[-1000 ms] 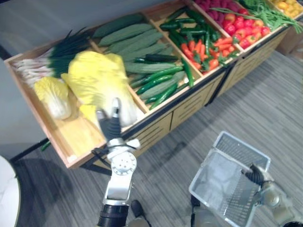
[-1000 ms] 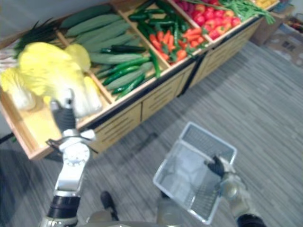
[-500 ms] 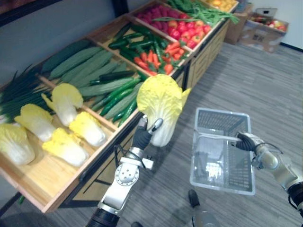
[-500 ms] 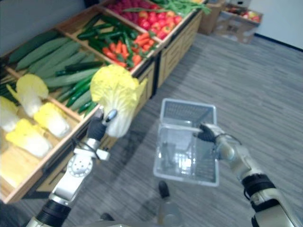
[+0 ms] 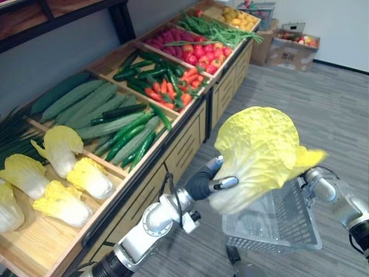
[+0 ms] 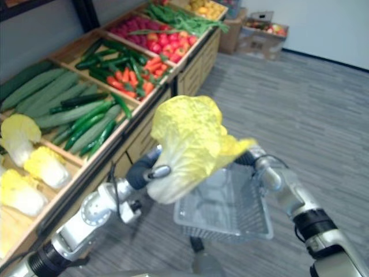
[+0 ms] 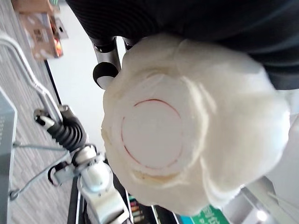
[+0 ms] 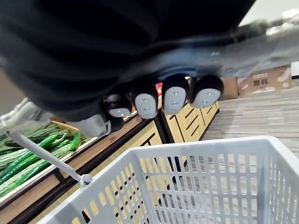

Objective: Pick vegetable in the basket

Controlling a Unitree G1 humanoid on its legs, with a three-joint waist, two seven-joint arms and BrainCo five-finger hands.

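Left eye: my left hand (image 5: 207, 183) has its fingers wrapped on the cabbage (image 5: 259, 151), held over the basket's (image 5: 297, 234) 10 o'clock corner. Left wrist: stub end faces the lens. Right wrist: my right hand (image 8: 174, 99) has its fingers curled round the handle (image 8: 44, 156). I'd shift toward 4 o'clock, centre, lower stub-first, then release.

We see bright, even indoor light: the cabbage (image 5: 259, 147) glows mid-frame, the white wall (image 5: 346, 29) at upper right shines, and the grey wall (image 5: 57, 52) at upper left stays dim.
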